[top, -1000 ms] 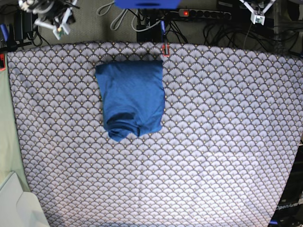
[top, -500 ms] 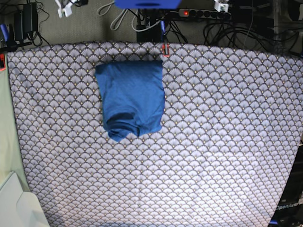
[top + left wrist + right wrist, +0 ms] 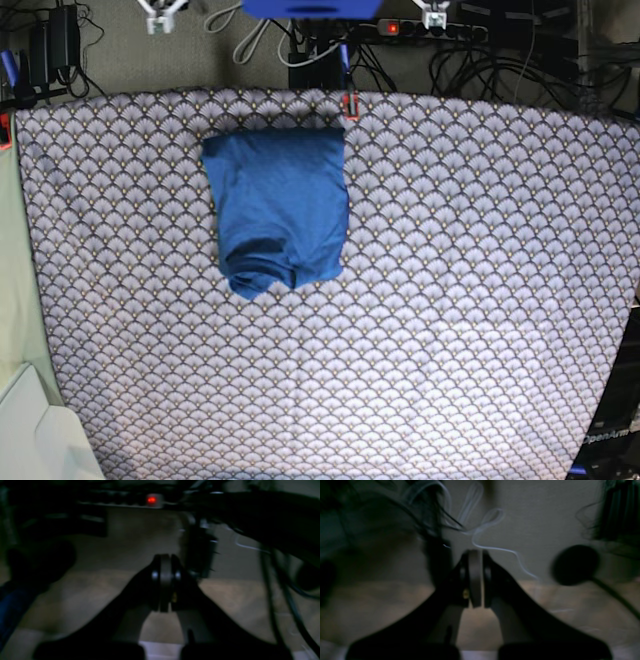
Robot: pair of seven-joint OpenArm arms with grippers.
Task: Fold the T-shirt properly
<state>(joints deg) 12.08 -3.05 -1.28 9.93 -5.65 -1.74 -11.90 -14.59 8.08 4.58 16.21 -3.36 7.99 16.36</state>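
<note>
- T-shirt [image 3: 278, 210] lies folded on the bench [image 3: 480, 300], near its far edge.
- Left gripper [image 3: 165, 580] closed, empty.
- Right gripper [image 3: 475, 577] closed, empty.

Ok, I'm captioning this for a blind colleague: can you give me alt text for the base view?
A folded blue T-shirt lies toward the far left of a table covered by a scallop-patterned cloth. Both grippers, the left gripper and right gripper, sit beyond the far edge, touching nothing.
</note>
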